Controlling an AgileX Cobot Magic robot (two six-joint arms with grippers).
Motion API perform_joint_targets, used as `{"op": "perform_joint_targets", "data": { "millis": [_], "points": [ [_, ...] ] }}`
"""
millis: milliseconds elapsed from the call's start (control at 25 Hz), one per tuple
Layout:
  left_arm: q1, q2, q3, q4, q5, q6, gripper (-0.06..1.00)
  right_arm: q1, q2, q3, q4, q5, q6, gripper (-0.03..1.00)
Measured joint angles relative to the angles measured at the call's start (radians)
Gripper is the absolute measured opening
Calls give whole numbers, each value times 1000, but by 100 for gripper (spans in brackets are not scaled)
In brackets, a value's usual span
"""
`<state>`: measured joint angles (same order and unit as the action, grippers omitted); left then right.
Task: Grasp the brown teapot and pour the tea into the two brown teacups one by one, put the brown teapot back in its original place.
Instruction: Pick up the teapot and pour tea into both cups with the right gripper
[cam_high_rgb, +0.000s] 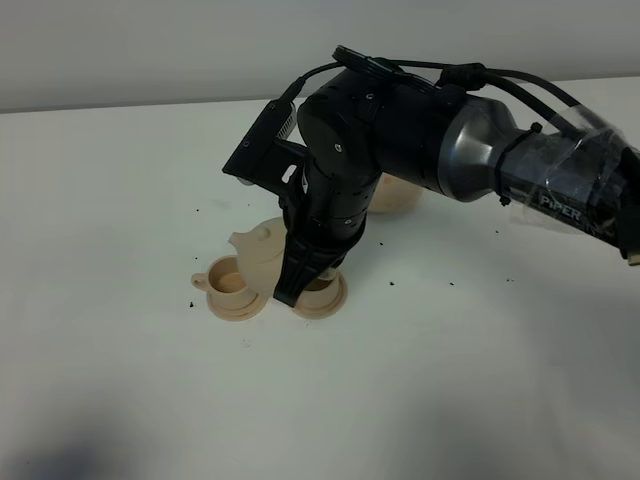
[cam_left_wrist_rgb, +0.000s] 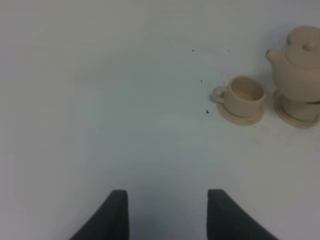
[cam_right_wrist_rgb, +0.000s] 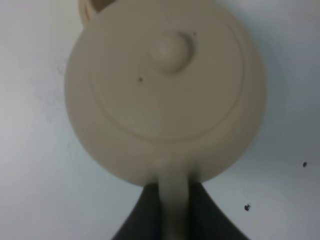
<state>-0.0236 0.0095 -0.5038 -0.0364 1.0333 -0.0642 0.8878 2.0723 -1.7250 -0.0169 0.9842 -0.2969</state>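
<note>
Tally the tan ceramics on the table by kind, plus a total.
Teapot: 1
Teacups: 2, second half hidden
Cup saucers: 2
Wide saucer: 1, partly hidden
Total: 6

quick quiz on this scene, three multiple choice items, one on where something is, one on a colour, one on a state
1. Where is the brown teapot?
A) next to the two brown teacups, its handle in the right gripper
B) alone at the far left edge
C) lying inside a box

2. What colour is the table?
A) black
B) white
C) red

3. How do the jaws of the left gripper stand?
A) shut on a cup
B) shut on a lid
C) open, holding nothing

Answers:
1 A: the right wrist view shows the handle pinched between the jaws, and the high view shows the pot by the cups.
2 B: every view shows a plain white top.
3 C: the left wrist view shows bare table in the gap between them.
</note>
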Motion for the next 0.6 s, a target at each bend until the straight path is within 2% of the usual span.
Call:
{"op": "perform_joint_targets", "data": {
  "millis": [600],
  "points": [
    [0,0,0,0,0,0,41,22,7,0,-11,33,1,12]
  ]
}}
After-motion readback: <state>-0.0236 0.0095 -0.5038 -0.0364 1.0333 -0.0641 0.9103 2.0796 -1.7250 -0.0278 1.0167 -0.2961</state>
